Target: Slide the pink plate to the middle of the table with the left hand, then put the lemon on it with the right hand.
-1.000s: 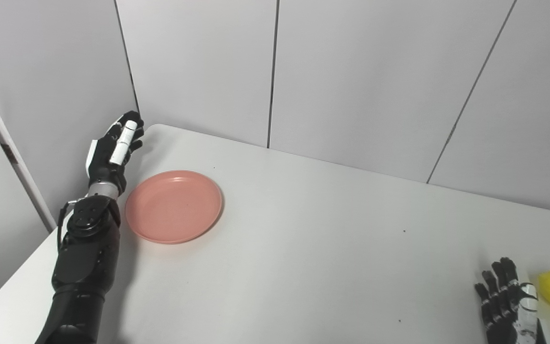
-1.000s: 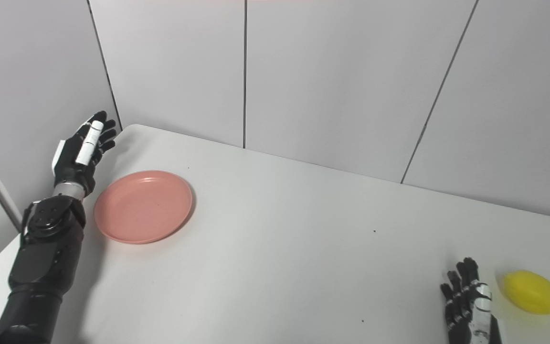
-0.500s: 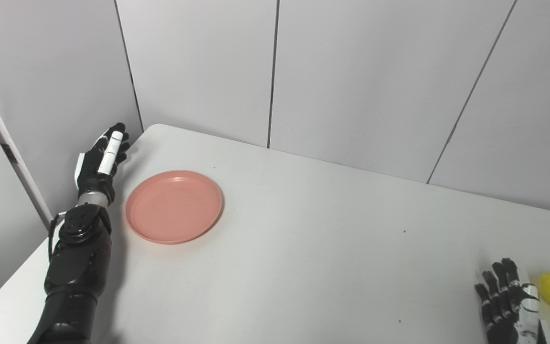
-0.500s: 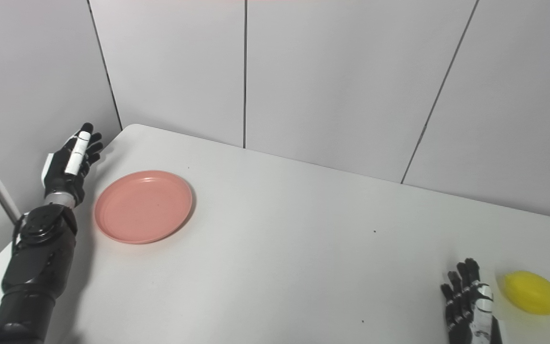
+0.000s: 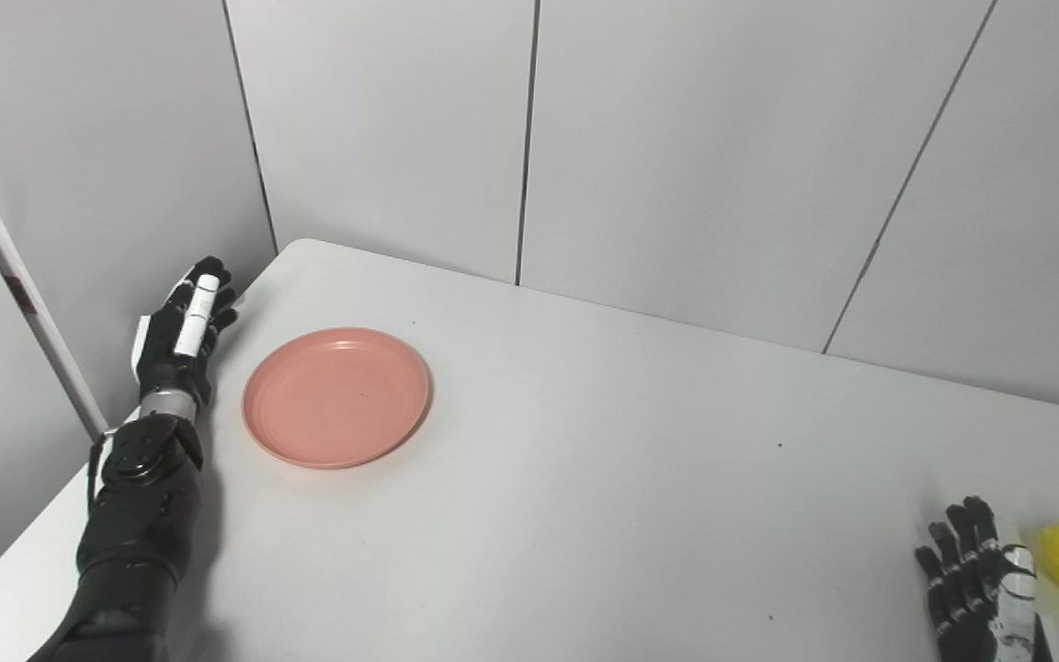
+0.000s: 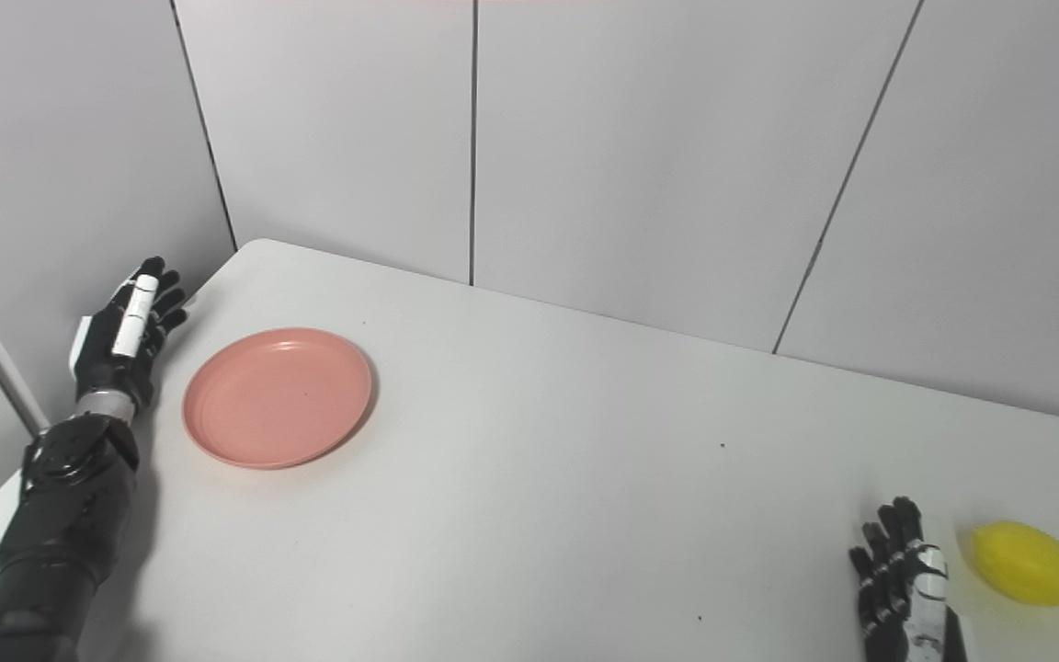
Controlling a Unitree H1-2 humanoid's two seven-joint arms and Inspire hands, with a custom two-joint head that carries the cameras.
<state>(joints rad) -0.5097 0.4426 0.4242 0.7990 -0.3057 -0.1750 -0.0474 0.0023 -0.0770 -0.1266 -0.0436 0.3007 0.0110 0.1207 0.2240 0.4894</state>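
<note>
Pink, round and shallow, the plastic plate (image 5: 335,397) lies toward the far-left corner of the white surface (image 5: 585,478). My left robot hand (image 5: 178,331) hovers just beside it, empty, fingers extended. My right robot hand (image 6: 902,579) rests released, fingers spread, near the oval yellow lemon (image 6: 1028,563).

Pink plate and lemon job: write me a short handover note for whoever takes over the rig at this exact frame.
Left hand: open, holding nothing, at the table's left edge, beside the round pink plastic plate and not touching it.
Right hand: open, holding nothing, low at the near right, just left of the yellow lemon.
Plate sits on the left part of the white table, not the middle. Lemon lies near the right corner.
Done: nothing.
Left: slide plate to the middle, then place lemon on it.
</note>
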